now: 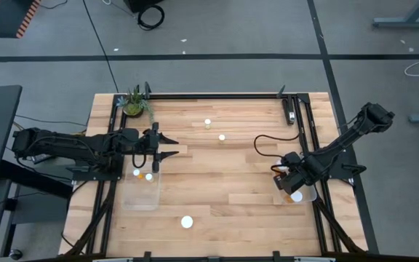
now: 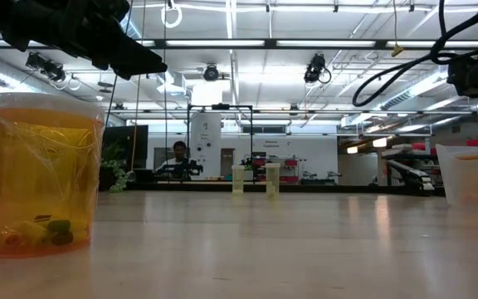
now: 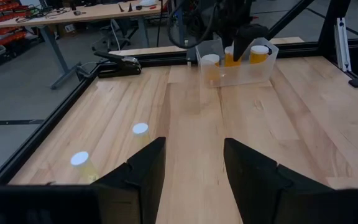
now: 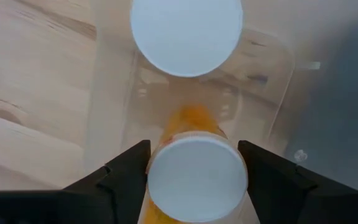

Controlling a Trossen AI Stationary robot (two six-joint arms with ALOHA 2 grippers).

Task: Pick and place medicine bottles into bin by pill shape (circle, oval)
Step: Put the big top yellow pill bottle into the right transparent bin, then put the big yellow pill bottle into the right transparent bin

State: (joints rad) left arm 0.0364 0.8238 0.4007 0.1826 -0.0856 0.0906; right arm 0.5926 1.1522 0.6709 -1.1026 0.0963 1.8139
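Amber bottle (image 4: 197,180) between my right claw (image 4: 194,171) fingers over clear bin (image 1: 302,193), grip uncertain; left claw (image 1: 167,145) spread above second bin (image 1: 141,191) on tabletop (image 1: 224,182).

Grey floor (image 1: 217,29) all around, crossed by dark tape lines, with a black cable coil (image 1: 150,15) lying up top. Beyond the table, long ceiling light strips (image 2: 305,43) glow over a workshop hall, and a workbench (image 3: 73,15) stands off to the side.
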